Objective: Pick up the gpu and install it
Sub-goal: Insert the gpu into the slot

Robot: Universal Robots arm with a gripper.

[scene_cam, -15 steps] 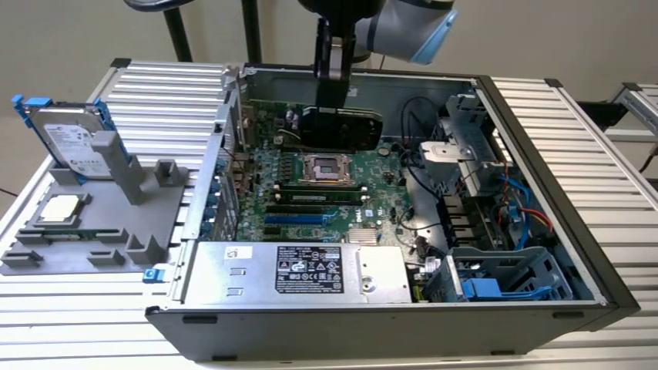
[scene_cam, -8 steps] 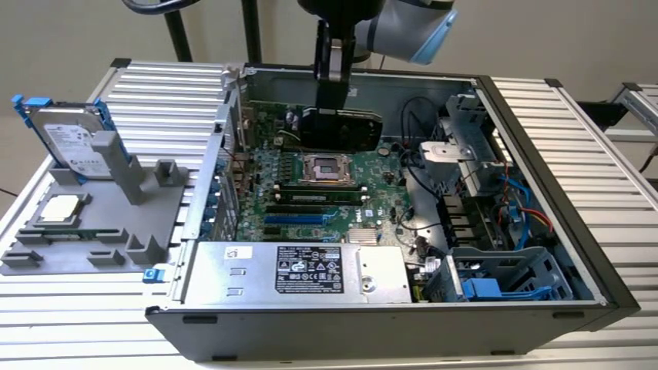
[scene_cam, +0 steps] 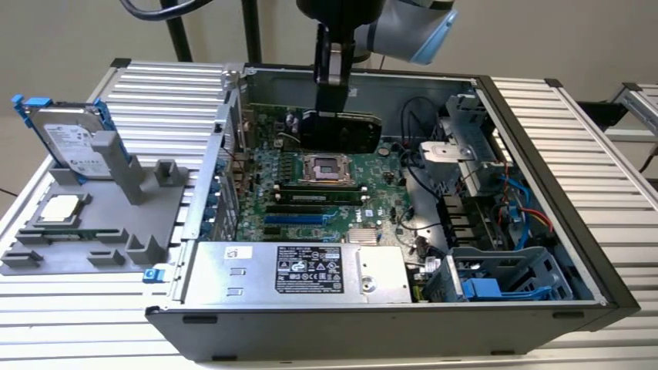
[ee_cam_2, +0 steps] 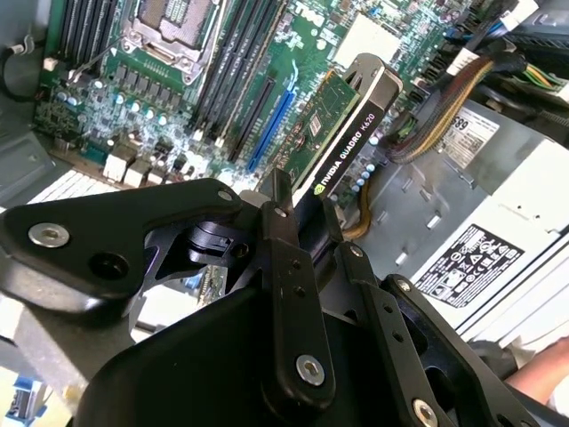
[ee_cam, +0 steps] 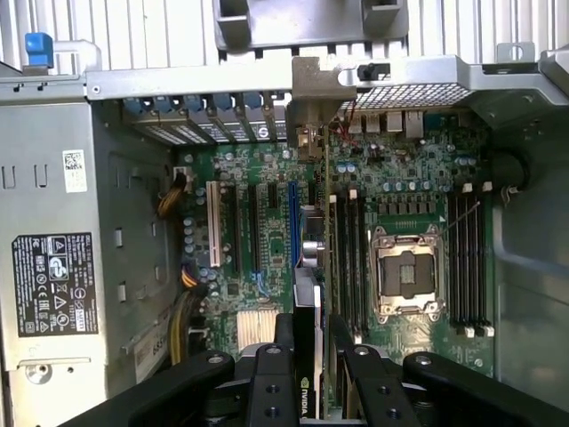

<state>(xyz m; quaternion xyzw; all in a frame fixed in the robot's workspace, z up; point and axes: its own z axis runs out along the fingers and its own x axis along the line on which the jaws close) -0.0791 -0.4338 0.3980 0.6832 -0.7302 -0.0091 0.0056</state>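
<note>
The main risk was a misaligned seating: the gpu (ee_cam_2: 342, 133) hung tilted above the motherboard (scene_cam: 308, 196), not yet in any slot, and if its edge connector met the blue slot (ee_cam: 292, 222) at an angle, or its silver bracket (ee_cam: 307, 102) failed to line up with the opening in the rear slot frame (ee_cam: 222, 111), the card could jam or scrape parts of the board. The memory slots (ee_cam: 342, 258) and the open CPU socket (ee_cam: 404, 271) sat just beside the path, so sideways drift could knock the card into them. A yellow and black cable bundle (ee_cam_2: 444, 107) lay near the card's far end in the second wrist view and could snag it. Slip in the grasp was a further worry, since the hold was on a thin edge.

The pincer (ee_cam_2: 302, 222) was closed on the gpu, its 2 black fingers (ee_cam: 284, 334) clamped on either face of the card's upper edge. The card extended straight out from the fingertips toward the board. In the exterior view the gpu (scene_cam: 340, 131) hung inside the open computer case (scene_cam: 555, 193), directly under the arm (scene_cam: 334, 54), over the far part of the motherboard. The case rested on the ribbed bench (scene_cam: 575, 123).
</note>
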